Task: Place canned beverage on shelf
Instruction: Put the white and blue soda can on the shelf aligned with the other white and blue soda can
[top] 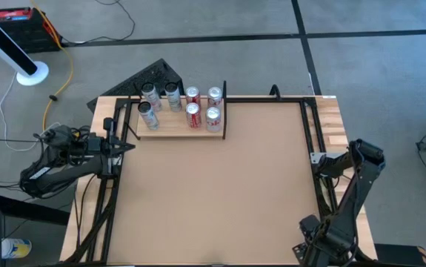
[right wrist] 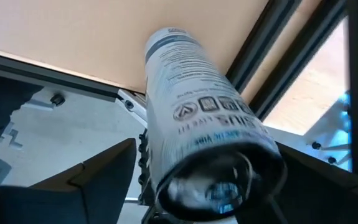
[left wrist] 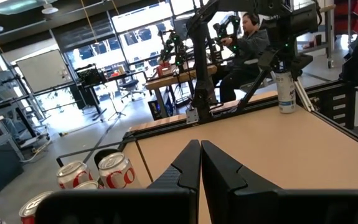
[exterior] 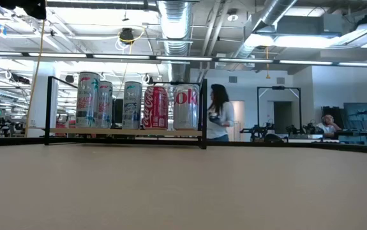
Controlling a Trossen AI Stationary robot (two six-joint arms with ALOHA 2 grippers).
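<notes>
— While the right gripper (right wrist: 207,155) sits at the tabletop's (top: 213,193) right edge, what are its jaws doing?
— They stand wide open on either side of a slim white beverage can (right wrist: 197,99). A gap shows beside 1 finger, so it isn't clamped.
— Where is that can?
— Upright on the tabletop by the right-hand black rail, well apart from the shelf (top: 175,127).
— And the shelf?
— At the far left corner. It is a pale wood board with black end pieces, and it carries several upright cans, among them a red Coca-Cola can (exterior: 156,107).
— The left gripper (left wrist: 200,144)?
— At the tabletop's left edge near the shelf, with its jaws pressed together and empty.
</notes>
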